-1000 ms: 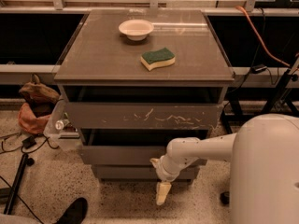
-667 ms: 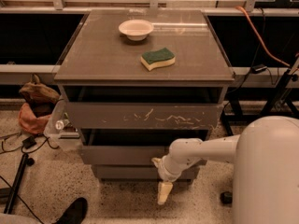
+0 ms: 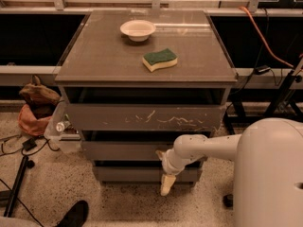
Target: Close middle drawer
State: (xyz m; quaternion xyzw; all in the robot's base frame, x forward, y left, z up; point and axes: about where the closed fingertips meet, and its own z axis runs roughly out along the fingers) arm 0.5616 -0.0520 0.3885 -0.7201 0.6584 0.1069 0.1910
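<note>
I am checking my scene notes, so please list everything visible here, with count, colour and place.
cabinet: one, grey, centre
bowl: one, white, on cabinet, back
sponge: one, green-yellow, on cabinet, middle
scratched drawer: one, grey, uppermost, pulled out
middle drawer: one, grey, below it
bottom drawer: one, grey, lowest
bag: one, orange-brown, floor, left
shoe: one, black, floor, front left
arm: one, white, lower right
gripper: one, cream, at front of middle drawer

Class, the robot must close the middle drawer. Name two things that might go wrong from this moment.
1. The hand is at the front of the middle drawer, with the bottom drawer just below, so a push may land on the wrong front.
2. The scratched top drawer juts out above the arm; moving forward, the arm might bump it.
</note>
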